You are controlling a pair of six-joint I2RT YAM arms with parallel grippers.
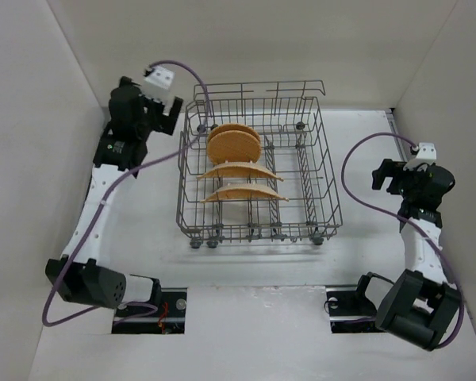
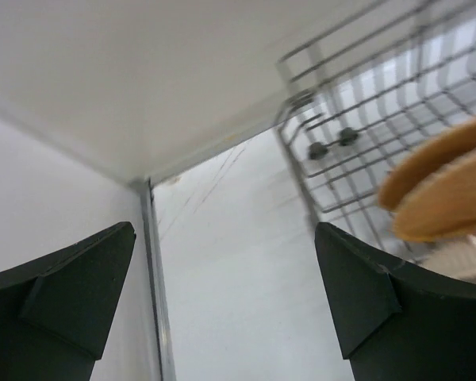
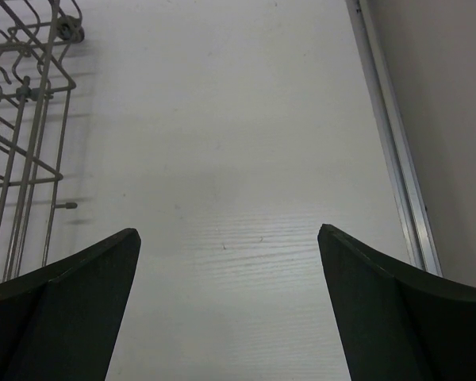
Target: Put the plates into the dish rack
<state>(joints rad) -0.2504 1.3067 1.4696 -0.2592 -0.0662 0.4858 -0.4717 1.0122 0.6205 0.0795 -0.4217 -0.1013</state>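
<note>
The grey wire dish rack (image 1: 321, 182) stands in the middle of the table. Orange-tan plates stand on edge between its tines in the left half: a pair at the back (image 1: 232, 143), one in the middle (image 1: 239, 170) and one nearer (image 1: 244, 193). My left gripper (image 1: 168, 111) is open and empty, just left of the rack's back left corner. In the left wrist view (image 2: 224, 238) the rack (image 2: 357, 87) and two plate edges (image 2: 444, 190) show to the right. My right gripper (image 1: 387, 176) is open and empty, right of the rack; its view (image 3: 228, 238) shows the rack's corner (image 3: 24, 119).
White walls enclose the table on the left, back and right. A metal strip (image 3: 393, 143) runs along the right wall's foot, and another (image 2: 155, 278) along the left wall. Purple cables loop from both wrists.
</note>
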